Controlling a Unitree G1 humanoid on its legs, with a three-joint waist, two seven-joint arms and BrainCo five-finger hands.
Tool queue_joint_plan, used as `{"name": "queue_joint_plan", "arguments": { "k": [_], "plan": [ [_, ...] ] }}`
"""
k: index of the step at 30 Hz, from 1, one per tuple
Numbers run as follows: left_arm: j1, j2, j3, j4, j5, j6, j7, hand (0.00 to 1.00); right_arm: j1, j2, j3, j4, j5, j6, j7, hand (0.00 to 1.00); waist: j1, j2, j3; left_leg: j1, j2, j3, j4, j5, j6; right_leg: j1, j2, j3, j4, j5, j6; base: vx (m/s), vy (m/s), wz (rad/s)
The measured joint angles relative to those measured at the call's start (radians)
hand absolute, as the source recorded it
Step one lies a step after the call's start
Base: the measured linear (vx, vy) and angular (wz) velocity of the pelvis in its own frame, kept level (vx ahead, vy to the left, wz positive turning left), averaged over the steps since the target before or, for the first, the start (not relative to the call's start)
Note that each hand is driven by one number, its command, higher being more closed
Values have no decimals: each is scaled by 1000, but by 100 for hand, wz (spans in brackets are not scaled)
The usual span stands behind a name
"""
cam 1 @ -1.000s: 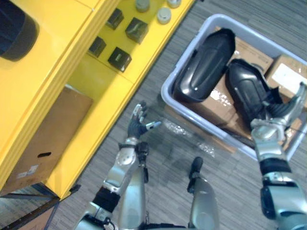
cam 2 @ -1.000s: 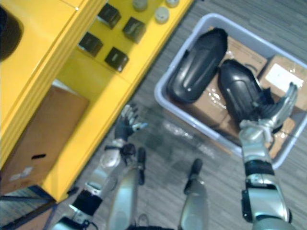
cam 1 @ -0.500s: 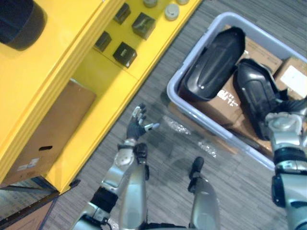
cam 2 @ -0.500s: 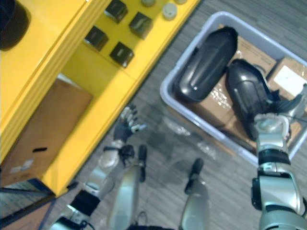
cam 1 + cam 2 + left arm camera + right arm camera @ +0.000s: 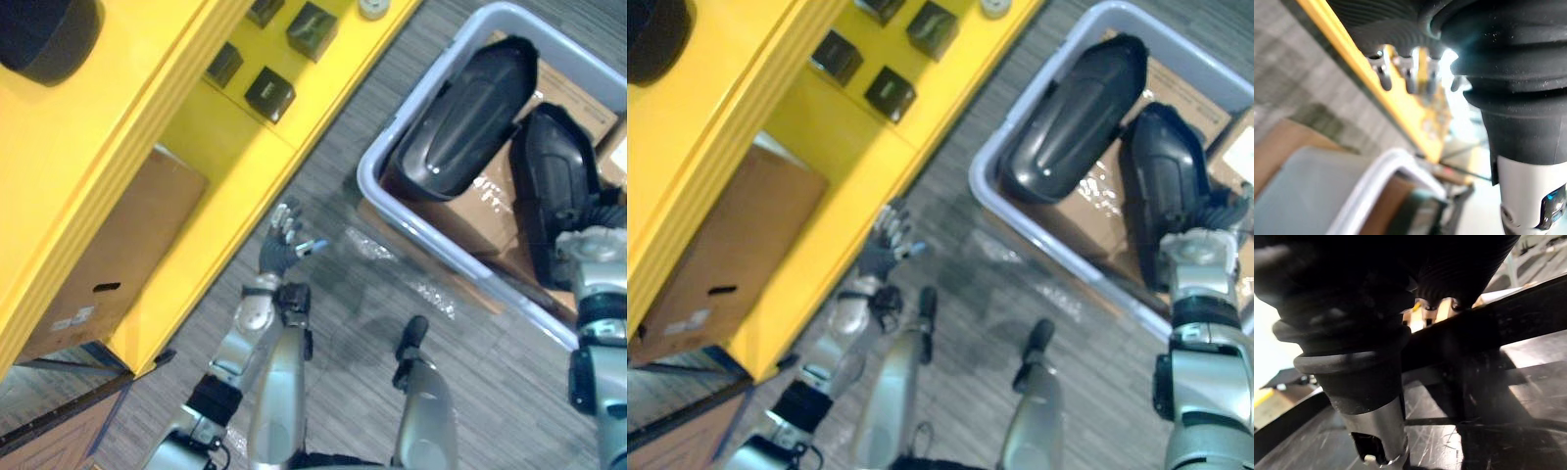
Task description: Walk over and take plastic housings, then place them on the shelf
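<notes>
- The whole view has slid since a second ago, so the camera has moved rather than the goods. I judge the robot has closed in on the pick-up spot.
- The yellow shelf (image 5: 147, 137) runs across the upper left. Its lower edge cuts diagonally down to the bottom left, with a cardboard box (image 5: 108, 255) tucked beneath it.
- The grey bin (image 5: 364, 176) fills the upper right, its near rim slanting toward the lower right. A strip of bare floor (image 5: 470, 362) lies between bin and shelf, which looks like the only free lane for carrying.
- Both plastic housings rest in the bin on brown cartons (image 5: 470, 211): the left housing (image 5: 465, 122) lies slantwise, and the right housing (image 5: 554, 186) sits just beside it.
- The right hand (image 5: 1434, 308), raised above the right housing a second ago, has come down onto its near end. Its fingers vanish behind the black rim, so I cannot tell whether they have closed. The grasp looks begun but not confirmed.
- The left hand (image 5: 282, 245) hovers over the floor near the shelf's edge, fingers relaxed and empty.
- Small dark cubes (image 5: 269, 91) occupy the shelf's lower level, leaving less room to set housings there.
- A scrap of clear wrap (image 5: 372, 245) lies on the floor near the bin's corner.
</notes>
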Motion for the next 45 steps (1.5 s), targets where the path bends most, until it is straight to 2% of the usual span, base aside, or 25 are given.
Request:
{"name": "queue_joint_plan", "arguments": {
  "k": [6,11,15,18,22,30,33,38,43,45],
  "plan": [
    [-46,-1,0,-30,-8,-11,-10,0,-22,-37,-43,-11,-2,13,56,100,1,0,-1,-38,26,51,7,9,2,-42,-5,1,22,-5,1,-8,-18,2],
    [-57,-6,-3,-30,-21,-19,-24,0,-18,-27,-50,-42,-3,13,78,100,-1,-1,-1,-35,47,55,9,10,-1,-46,8,2,25,-6,0,13,-52,-7],
    [-69,-10,-25,-30,-21,-37,-42,0,-13,20,-48,-49,-5,7,83,100,-1,-3,-2,-30,67,67,11,10,-2,-48,20,8,32,-9,-7,-11,-52,-9],
    [-83,-32,-43,-30,-20,-40,-42,0,9,70,-38,-50,-36,-30,72,100,0,-7,-3,-30,79,80,13,10,-2,-50,25,14,32,-8,-8,-17,-35,-7],
    [-83,-40,-43,-30,-19,-41,-30,0,34,125,-18,-50,-82,-65,-13,100,3,-30,-15,-30,88,85,29,4,-6,-52,34,25,33,-7,-10,0,-17,-7],
    [-70,-37,-42,-30,-18,-42,-4,0,75,147,9,-113,-164,-66,-192,100,-5,-31,-15,-17,87,89,37,5,-6,-42,34,33,34,-1,-10,-3,-2,-1],
    [-46,-36,-42,-30,-18,-41,0,0,81,147,20,-126,-197,-66,-210,100,-14,-32,-15,16,83,95,33,5,-6,-13,35,39,29,0,-10,-11,-7,-5],
    [-17,-13,-41,-32,-18,-40,-1,0,102,144,48,-127,-210,-65,-232,100,-30,-51,-23,54,86,105,14,4,-5,26,48,53,-18,11,-14,-19,-9,-8],
    [7,23,-30,-48,-17,-27,-2,0,124,133,48,-128,-239,-65,-257,100,-50,-60,-24,81,83,106,12,6,-4,63,49,52,-42,31,-2,23,2,1],
    [9,37,-23,-82,17,-23,0,0,124,124,48,-141,-241,-66,-273,100,-52,-62,-23,92,83,106,9,5,-4,76,50,51,-47,31,-2,19,2,1]
  ]
}}
